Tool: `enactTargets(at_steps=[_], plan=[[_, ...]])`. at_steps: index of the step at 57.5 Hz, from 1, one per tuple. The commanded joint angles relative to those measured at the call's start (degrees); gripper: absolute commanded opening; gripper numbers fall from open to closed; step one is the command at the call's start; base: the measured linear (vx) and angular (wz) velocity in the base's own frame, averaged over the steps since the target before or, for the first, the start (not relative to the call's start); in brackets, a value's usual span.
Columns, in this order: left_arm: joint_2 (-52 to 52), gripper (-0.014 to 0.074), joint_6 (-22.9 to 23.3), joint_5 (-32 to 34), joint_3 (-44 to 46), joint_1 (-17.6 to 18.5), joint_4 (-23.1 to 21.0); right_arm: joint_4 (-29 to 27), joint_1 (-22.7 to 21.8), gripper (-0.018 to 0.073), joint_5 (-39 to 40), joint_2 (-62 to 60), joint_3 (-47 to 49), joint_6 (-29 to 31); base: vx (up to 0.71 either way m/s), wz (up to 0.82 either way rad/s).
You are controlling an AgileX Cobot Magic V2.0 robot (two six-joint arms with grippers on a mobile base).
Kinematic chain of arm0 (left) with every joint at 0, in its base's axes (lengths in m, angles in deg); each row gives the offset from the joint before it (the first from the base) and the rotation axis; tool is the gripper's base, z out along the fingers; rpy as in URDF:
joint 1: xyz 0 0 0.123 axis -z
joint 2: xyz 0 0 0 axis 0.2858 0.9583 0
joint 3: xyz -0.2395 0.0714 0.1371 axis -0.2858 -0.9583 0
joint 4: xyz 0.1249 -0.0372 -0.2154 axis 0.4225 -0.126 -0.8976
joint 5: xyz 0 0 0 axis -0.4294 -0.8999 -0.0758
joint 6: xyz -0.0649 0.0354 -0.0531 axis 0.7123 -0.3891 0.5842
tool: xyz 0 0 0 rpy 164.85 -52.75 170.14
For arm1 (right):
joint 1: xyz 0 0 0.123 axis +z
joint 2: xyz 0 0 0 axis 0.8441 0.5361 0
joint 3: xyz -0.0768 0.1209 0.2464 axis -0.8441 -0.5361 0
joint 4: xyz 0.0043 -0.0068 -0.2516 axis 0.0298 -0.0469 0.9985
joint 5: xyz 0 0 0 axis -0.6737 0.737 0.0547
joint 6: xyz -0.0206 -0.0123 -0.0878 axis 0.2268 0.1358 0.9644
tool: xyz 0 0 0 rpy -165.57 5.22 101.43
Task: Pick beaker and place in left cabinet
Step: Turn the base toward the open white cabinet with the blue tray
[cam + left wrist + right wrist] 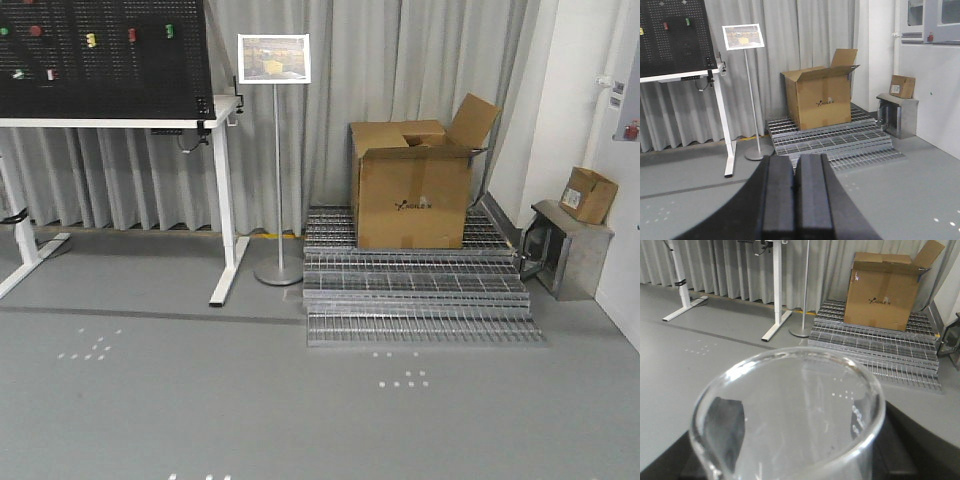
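**Beaker in my right claw, a cabinet only partly on my screens**

Nearest to me, on the right wrist view, the beaker [788,412] fills the lower picture, mouth up toward the lens and upright as far as I can judge. Dark pads show through the glass at its left and right walls, so I read the right claw [795,455] as clamped on the beaker's body below the rim. The left claw [796,200] grips nothing, its two fingers pressed flat together.

I expect thin clear glass to be light, rigid, smooth and brittle. It would slip rather than give, and it could crack if I squeeze hard or knock it on a shelf edge. The straight wall, clear of the pouring lip, is the place to hold. The base is cut off, so I cannot tell how low the grip sits. The inside looks empty, though glare makes that uncertain.

Beyond lies the grey floor [200,400]. Farther off are metal grating steps [415,290] carrying an open cardboard box [415,195], with a sign stand [277,150] just to their left. A white-legged desk [120,112] with a black pegboard [100,50] stands at far left.

The left cabinet shows in part at most, so I judge I must turn to find it. A pale grey cabinet [935,20] with windows is cut off at the far right, and I cannot tell whether it is the left one.
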Motion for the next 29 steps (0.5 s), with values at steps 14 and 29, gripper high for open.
enactTargets(at_steps=[14,29], plan=[[-1.11,0.0001,0.19,4.81,-0.94,0.22,-0.47,1.61,-0.20,-0.0004,4.11,0.49,1.69,0.28,0.71,-0.11],[-1.11,0.0001,0.19,4.81,-0.94,0.22,-0.47,1.61,-0.20,-0.0004,4.11,0.49,1.69,0.28,0.68,-0.10]])
